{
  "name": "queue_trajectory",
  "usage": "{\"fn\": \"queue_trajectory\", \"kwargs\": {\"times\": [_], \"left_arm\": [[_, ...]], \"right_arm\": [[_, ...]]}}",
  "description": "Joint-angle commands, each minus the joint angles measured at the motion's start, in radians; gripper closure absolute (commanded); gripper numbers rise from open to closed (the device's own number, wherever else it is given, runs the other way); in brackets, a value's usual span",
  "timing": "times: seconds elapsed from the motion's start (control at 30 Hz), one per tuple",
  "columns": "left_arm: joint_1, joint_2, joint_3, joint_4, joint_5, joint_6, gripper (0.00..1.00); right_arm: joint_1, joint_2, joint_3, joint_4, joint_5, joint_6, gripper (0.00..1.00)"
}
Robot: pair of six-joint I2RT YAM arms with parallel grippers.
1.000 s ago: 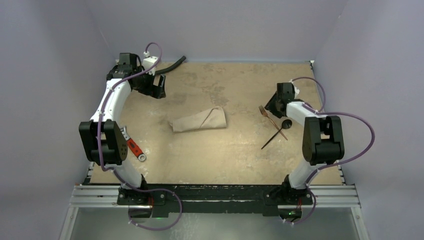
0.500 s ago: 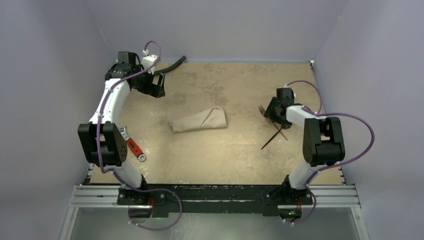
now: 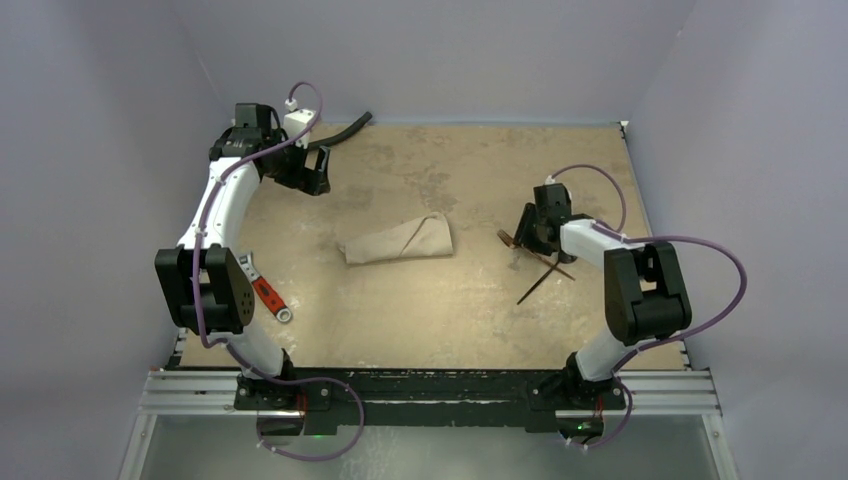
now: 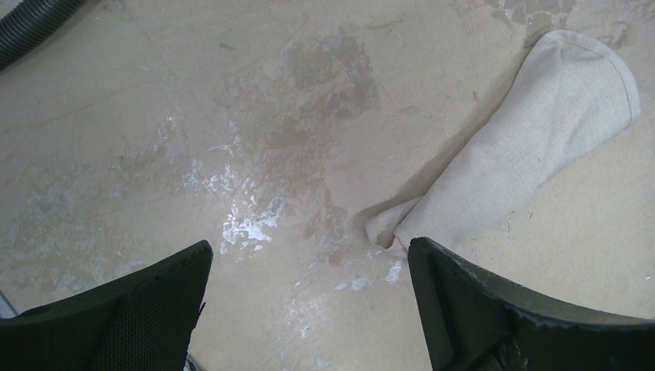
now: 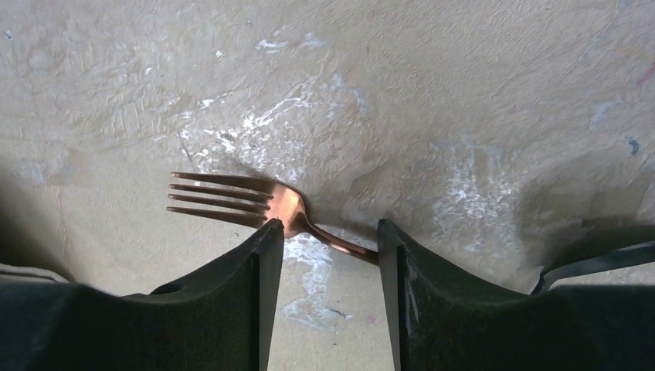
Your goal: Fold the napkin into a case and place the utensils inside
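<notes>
Where the overhead view looks down on the table (image 3: 450, 320), the case (image 3: 398, 240), a beige cloth folded into a flat tapered pouch, lies near the middle. The left gripper (image 3: 312, 178) hangs beyond the case and to its left, well apart from it, near a black hose (image 3: 340, 130). To the right of the case, the right gripper (image 3: 530, 232) sits low over the copper fork (image 3: 508, 240), whose tines point back toward the case. The spoon (image 3: 535, 285) shows only its dark handle, slanting out nearer than the fork. A red-handled wrench (image 3: 268, 295) lies left of the case, under the left arm.

From the left wrist, the left gripper (image 4: 309, 255) has its fingers spread wide over bare tabletop, with the case (image 4: 533, 154) up to the right and the hose (image 4: 31, 23) in the far corner.

From the right wrist, the right gripper (image 5: 329, 226) is half closed on the fork (image 5: 270, 202), whose neck runs slantwise from one finger to the other. The tines stick out past the fingertips. A dark sliver of the spoon (image 5: 595, 256) shows at the right.
</notes>
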Motion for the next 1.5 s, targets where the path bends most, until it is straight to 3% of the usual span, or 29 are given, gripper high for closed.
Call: {"fn": "queue_trajectory", "kwargs": {"times": [0.0, 0.07, 0.2, 0.23, 0.4, 0.57, 0.73, 1.0, 1.1, 1.2, 1.47], "left_arm": [[-0.001, -0.037, 0.015, 0.002, 0.014, 0.012, 0.04], [-0.001, -0.038, 0.01, 0.006, 0.013, 0.014, 0.04], [0.0, -0.034, 0.01, 0.008, 0.018, 0.014, 0.04], [-0.001, -0.032, 0.01, 0.008, 0.021, 0.014, 0.04], [-0.002, -0.028, 0.006, 0.005, 0.027, 0.011, 0.04], [-0.001, -0.033, -0.001, 0.006, 0.023, 0.017, 0.04], [-0.001, -0.019, 0.019, -0.016, 0.022, 0.03, 0.04], [-0.001, -0.001, 0.042, -0.049, 0.021, 0.045, 0.04], [-0.001, -0.008, 0.034, -0.044, 0.02, 0.045, 0.04], [-0.001, -0.008, 0.032, -0.043, 0.027, 0.031, 0.04], [0.0, -0.019, 0.04, -0.077, 0.056, 0.022, 0.05]], "right_arm": [[0.013, -0.016, -0.022, -0.086, 0.009, -0.041, 0.46], [0.014, -0.028, -0.013, -0.111, 0.014, -0.078, 0.37], [0.014, -0.059, 0.005, -0.164, 0.064, -0.115, 0.04], [0.014, -0.066, 0.005, -0.172, 0.078, -0.119, 0.02], [0.021, -0.106, 0.022, -0.169, 0.085, -0.176, 0.11], [0.068, -0.033, 0.074, -0.224, 0.034, -0.231, 0.09], [0.102, 0.023, 0.088, -0.237, 0.114, -0.225, 0.07], [0.111, 0.071, 0.11, -0.223, 0.156, -0.188, 0.27], [0.114, 0.076, 0.112, -0.215, 0.144, -0.182, 0.51], [0.114, 0.077, 0.115, -0.197, 0.124, -0.169, 0.68], [0.114, 0.087, 0.145, -0.144, 0.132, -0.114, 0.97]]}}
